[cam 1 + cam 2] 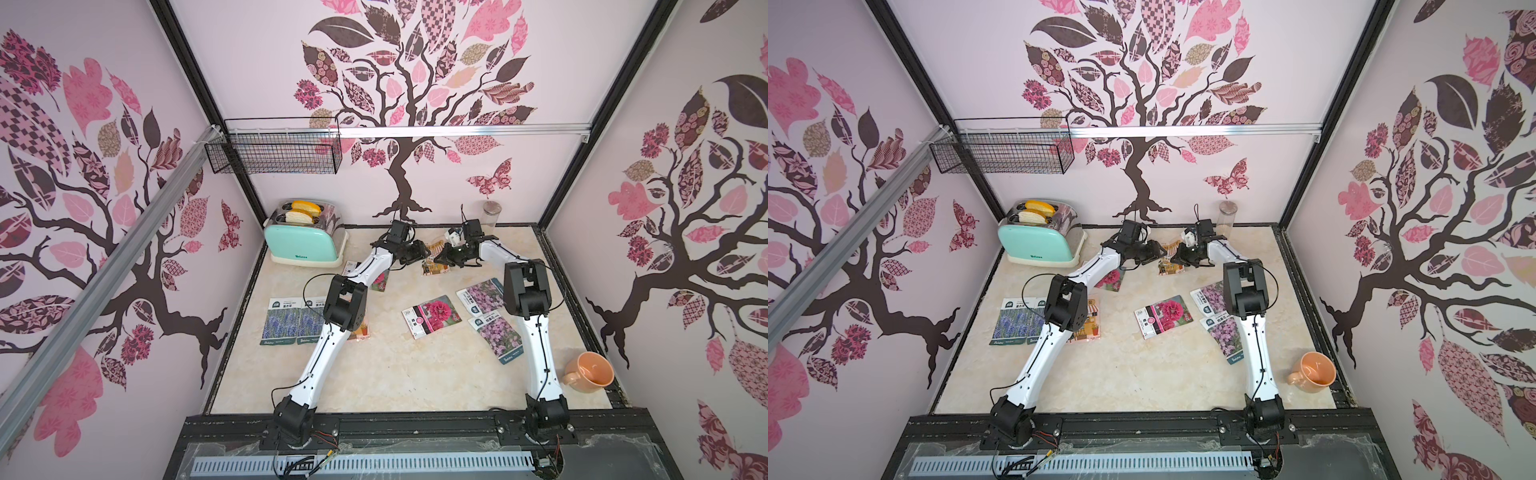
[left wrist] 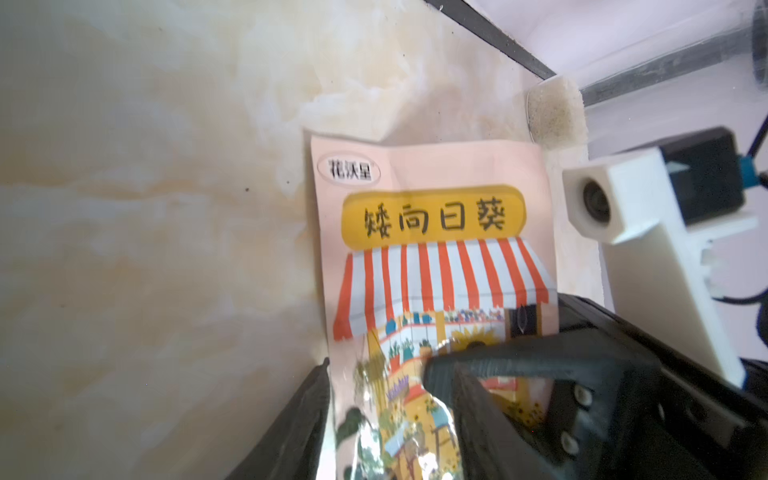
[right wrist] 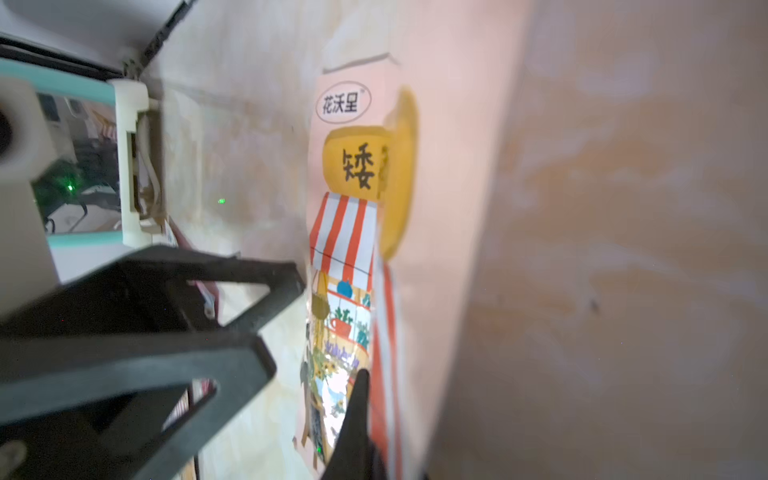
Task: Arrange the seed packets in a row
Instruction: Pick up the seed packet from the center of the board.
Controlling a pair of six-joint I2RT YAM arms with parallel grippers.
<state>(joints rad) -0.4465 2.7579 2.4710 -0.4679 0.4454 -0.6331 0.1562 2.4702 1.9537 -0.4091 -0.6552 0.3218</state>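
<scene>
An orange striped-awning seed packet [image 1: 433,261] [image 1: 1168,266] is held up off the marble table at the back middle. My left gripper [image 1: 419,253] [image 2: 378,370] is part open around it, the packet [image 2: 436,257] bowed between its fingers. My right gripper [image 1: 448,257] [image 3: 365,395] is shut on the same packet [image 3: 345,232], which is creased lengthwise. Lying flat are two blue lavender packets [image 1: 282,320], a magenta bloom packet [image 1: 432,316] and two lilac packets [image 1: 500,338]. Another magenta packet [image 1: 380,280] and another awning packet [image 1: 1090,324] are partly hidden under the left arm.
A mint toaster [image 1: 305,243] with bread stands at the back left. A clear jar [image 1: 491,214] sits by the back wall. An orange mug [image 1: 590,372] lies near the front right edge. A wire basket [image 1: 274,151] hangs on the wall.
</scene>
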